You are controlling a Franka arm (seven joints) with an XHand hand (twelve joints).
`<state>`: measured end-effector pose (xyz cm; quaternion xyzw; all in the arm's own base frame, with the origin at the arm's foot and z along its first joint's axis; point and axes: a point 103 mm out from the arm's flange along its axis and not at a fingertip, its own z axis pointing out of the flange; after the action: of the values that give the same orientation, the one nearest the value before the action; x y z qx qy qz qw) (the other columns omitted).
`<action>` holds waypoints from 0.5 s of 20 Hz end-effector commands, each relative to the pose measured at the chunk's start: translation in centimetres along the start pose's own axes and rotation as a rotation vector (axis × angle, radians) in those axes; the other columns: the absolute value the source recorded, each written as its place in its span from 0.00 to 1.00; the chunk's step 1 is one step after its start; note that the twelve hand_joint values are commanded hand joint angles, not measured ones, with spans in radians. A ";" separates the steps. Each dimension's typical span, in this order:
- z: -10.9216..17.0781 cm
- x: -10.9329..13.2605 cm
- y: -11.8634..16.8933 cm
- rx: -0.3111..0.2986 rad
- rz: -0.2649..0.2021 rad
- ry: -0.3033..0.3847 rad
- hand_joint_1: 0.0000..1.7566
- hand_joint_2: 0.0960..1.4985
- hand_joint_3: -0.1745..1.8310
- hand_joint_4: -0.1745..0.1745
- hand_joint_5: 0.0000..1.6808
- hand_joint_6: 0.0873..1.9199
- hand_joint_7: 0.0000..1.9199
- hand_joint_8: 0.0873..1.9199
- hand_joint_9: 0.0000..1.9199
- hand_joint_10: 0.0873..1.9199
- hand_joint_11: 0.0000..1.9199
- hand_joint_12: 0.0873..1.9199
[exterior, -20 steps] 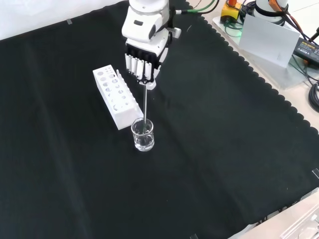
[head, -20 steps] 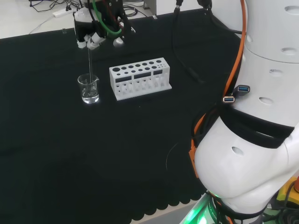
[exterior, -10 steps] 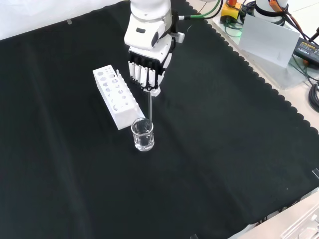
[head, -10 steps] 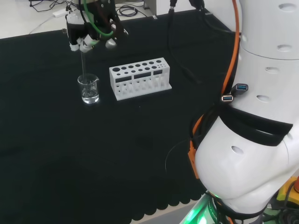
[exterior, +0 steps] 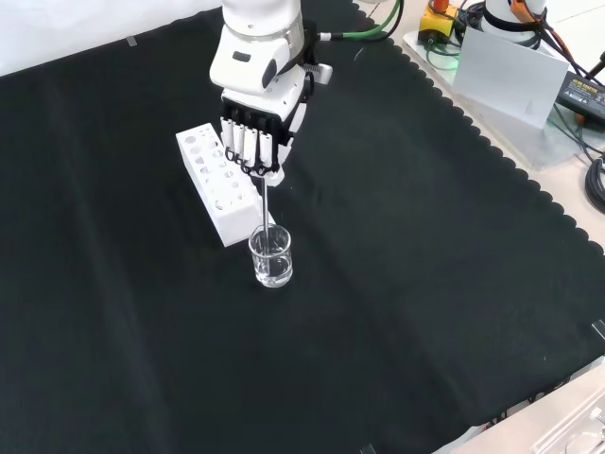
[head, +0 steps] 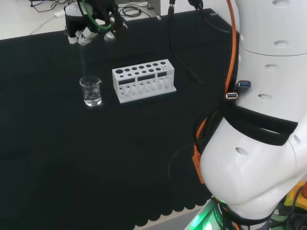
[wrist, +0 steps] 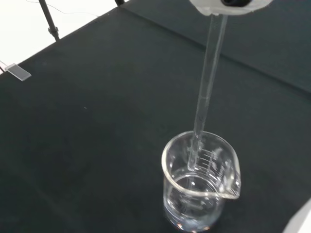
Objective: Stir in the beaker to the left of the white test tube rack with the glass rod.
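Glass rod (exterior: 264, 203), thin, clear and straight, hangs nearly upright from the black and white robot hand (exterior: 250, 132), whose fingers are curled round its upper end and pinch it there. In the wrist view the rod's lower tip (wrist: 192, 162) sits just inside the mouth of the small clear glass beaker (wrist: 200, 183), close to the rim on the side away from the pouring spout, and above the bit of clear liquid at the bottom; whether the tip touches the wall I cannot tell.

Over in the front view, the beaker (exterior: 271, 256) stands upright on the black cloth (exterior: 425, 284), toward the middle of it and well away from every scalloped edge. Just beside it, and higher in that view, is the white plastic test tube rack (exterior: 217, 184), a long block with rows of round holes on top. The hand hovers above the beaker.

From the head view, the beaker (head: 90, 91) sits to the left of the rack (head: 144, 80), with the hand (head: 91, 26) well above it toward the cloth's far edge, and the rod a faint line below the fingers.
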<state>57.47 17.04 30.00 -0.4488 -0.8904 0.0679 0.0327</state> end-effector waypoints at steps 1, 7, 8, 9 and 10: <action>0.5 -5.4 -2.5 0.031 0.064 0.009 0.87 0.65 0.09 0.00 0.72 0.14 0.49 0.50 0.58 0.58 0.65 0.31; 1.1 -5.4 -3.4 0.044 0.064 0.030 0.87 0.65 0.09 0.00 0.72 0.15 0.49 0.50 0.58 0.58 0.65 0.31; 1.2 -5.0 -3.5 0.044 0.059 0.031 0.87 0.65 0.09 0.00 0.72 0.15 0.49 0.50 0.58 0.58 0.65 0.31; 1.2 -4.4 -3.5 0.044 0.053 0.033 0.87 0.65 0.09 0.00 0.72 0.15 0.49 0.50 0.58 0.58 0.64 0.31; 1.2 -3.8 -3.5 0.044 0.046 0.034 0.87 0.65 0.09 0.00 0.71 0.15 0.50 0.50 0.58 0.58 0.64 0.31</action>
<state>58.05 10.61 29.52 -0.4787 -0.8728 0.0812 0.0499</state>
